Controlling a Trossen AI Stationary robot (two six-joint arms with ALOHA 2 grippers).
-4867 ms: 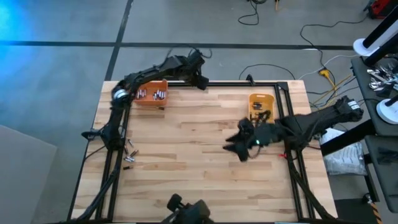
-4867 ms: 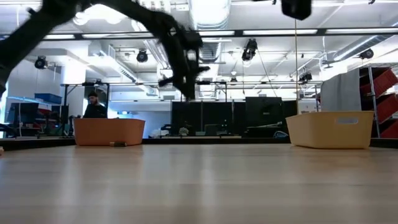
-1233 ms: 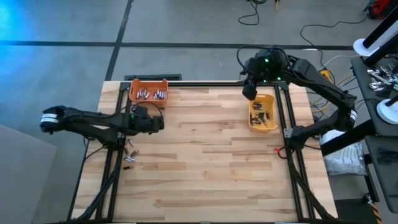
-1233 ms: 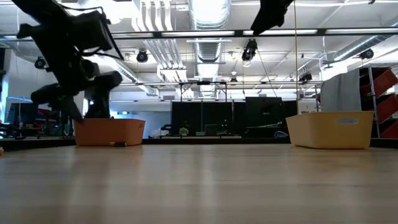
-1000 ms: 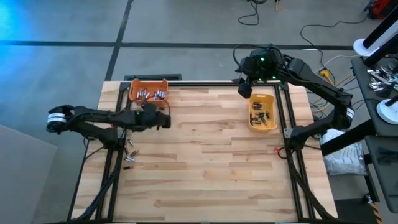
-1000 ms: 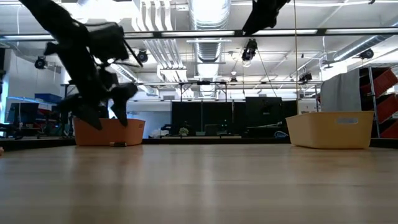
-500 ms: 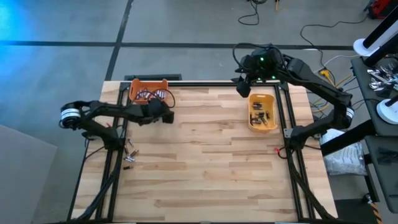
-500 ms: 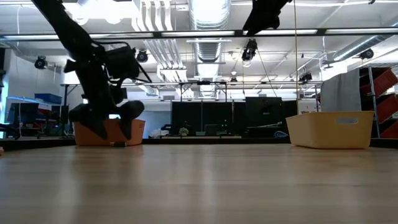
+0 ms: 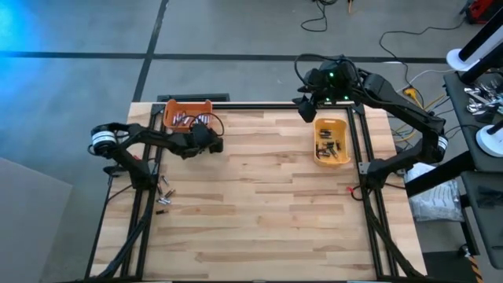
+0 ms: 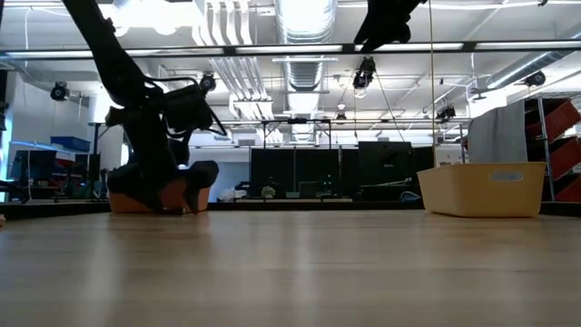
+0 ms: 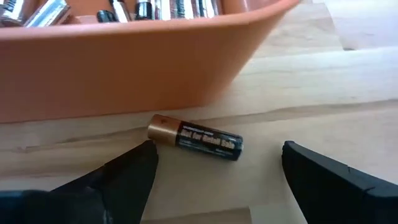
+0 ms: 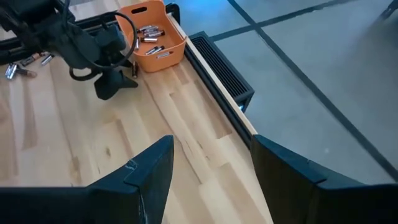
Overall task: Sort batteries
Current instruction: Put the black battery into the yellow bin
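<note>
Hovering low over a lone battery [image 11: 194,138], the left tool [image 11: 214,171] now straddles it with fingers spread wide and nothing held; a second ago it hung farther from the orange bin [image 9: 187,115], so a pickup looks imminent. The battery lies on the desk [image 9: 259,204] just ahead of the tool, beside the bin wall. The right tool [image 9: 308,107] waits half open and empty beside the yellow bin [image 9: 331,141]. More batteries [image 9: 163,191] lie behind the left tool. Ceiling lights and racks fill the room beyond.

One dark battery [image 11: 194,137] (copper-coloured end cap) lies flat just beside the orange bin [image 11: 124,56]; silvery batteries [image 11: 168,9] inside it.
</note>
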